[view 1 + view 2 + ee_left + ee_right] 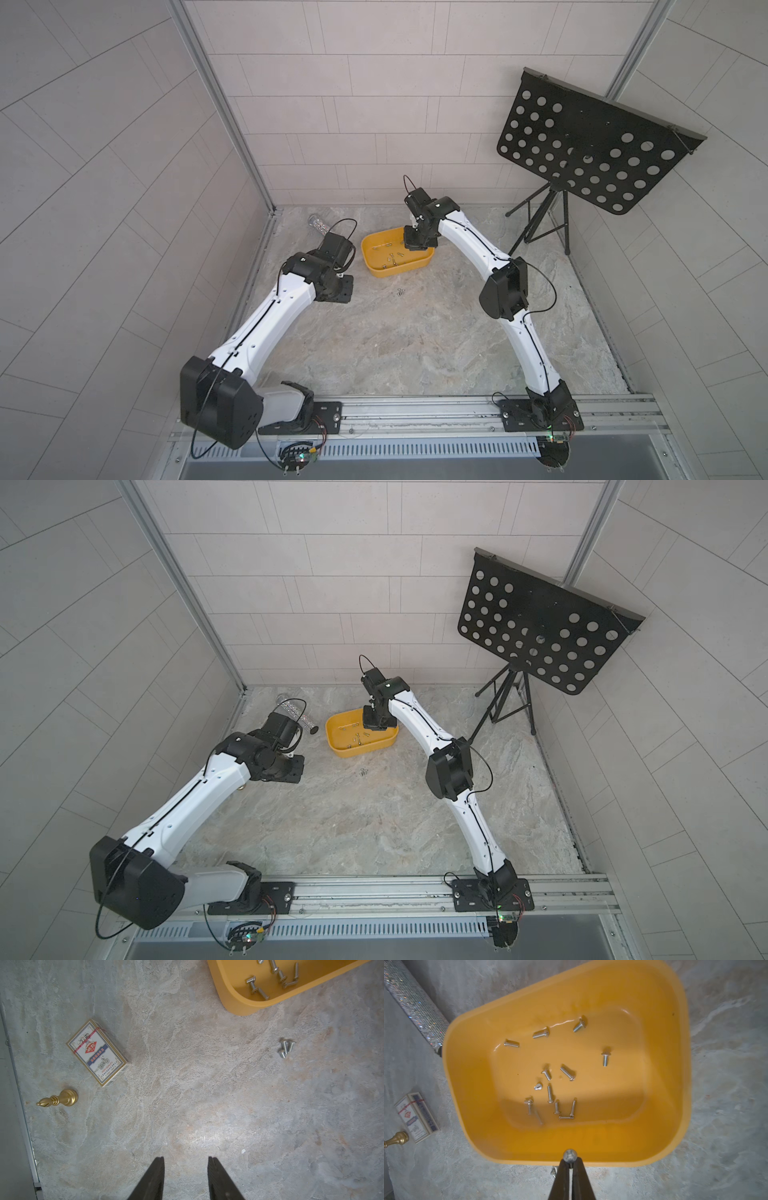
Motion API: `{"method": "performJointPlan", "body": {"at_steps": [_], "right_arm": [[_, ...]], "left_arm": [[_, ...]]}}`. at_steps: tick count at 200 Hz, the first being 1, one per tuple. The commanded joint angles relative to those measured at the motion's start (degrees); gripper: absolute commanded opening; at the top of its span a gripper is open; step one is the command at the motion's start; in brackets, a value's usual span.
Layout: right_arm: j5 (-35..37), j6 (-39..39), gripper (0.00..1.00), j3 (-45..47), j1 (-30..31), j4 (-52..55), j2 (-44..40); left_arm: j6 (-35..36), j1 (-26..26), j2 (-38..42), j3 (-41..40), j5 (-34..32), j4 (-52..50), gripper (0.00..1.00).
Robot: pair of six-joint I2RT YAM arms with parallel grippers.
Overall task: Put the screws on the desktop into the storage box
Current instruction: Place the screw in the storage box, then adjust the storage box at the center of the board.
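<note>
A: What lies around the storage box (675,1084)?
B: A glittery silver tube (415,1001) sits just beside its wall on the left arm's side; I cannot tell if they touch. Further off, a playing-card pack (97,1052) lies flat. A brass pawn-like piece (60,1099) lies on its side near it. Both are close to the edge of the desktop (207,1095). A black perforated music stand (590,141) stands at the far right corner.
A: And the screws?
B: Small, silver-grey, round-headed. A dozen or so screws (550,1094) are scattered on the box's yellow floor. Three loose screws (285,1048) are bunched on the marble near its wall.
A: Grippers?
B: The right gripper (571,1164) hangs at the box's rim, pinched on a single screw (570,1155) whose head shows past the tips. The left gripper (186,1159) hovers over the marble with its fingers apart
</note>
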State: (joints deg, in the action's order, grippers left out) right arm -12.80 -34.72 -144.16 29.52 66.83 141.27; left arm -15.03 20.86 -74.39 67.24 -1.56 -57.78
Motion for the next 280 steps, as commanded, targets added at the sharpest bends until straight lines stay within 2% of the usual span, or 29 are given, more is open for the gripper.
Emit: {"method": "performJointPlan", "body": {"at_steps": [1,43,117,150,207,249,280], "right_arm": [[-0.7,-1.6,0.00,-1.4,0.2,-1.0,1.7],[-1.5,-1.8,0.00,-3.2,0.2,-1.3,5.0],[-1.8,-0.9,0.03,-3.3,0.2,-1.4,5.2],[-1.8,-0.5,0.15,-3.3,0.2,-1.3,5.0],[-0.7,0.8,0.29,-3.2,0.2,-0.2,3.9],[3.5,2.2,0.30,0.3,-0.6,0.0,1.0],[4.0,2.8,0.30,4.3,-2.1,0.7,-0.4]], "left_arm": [[-0.3,-0.3,1.1,0.5,-1.1,-1.4,0.41],[-0.3,-0.3,0.8,-0.3,-1.0,-0.8,0.41],[-0.7,-0.4,0.7,-1.8,-0.7,0.1,0.41],[-0.7,-0.4,1.1,-1.8,-1.0,-0.3,0.41],[-0.9,-0.4,1.7,-2.4,-1.2,-0.4,0.41],[-1.0,-0.4,2.0,-2.4,-1.1,-0.7,0.41],[-1.1,-0.4,2.2,-3.0,-1.1,-0.5,0.41]]}}
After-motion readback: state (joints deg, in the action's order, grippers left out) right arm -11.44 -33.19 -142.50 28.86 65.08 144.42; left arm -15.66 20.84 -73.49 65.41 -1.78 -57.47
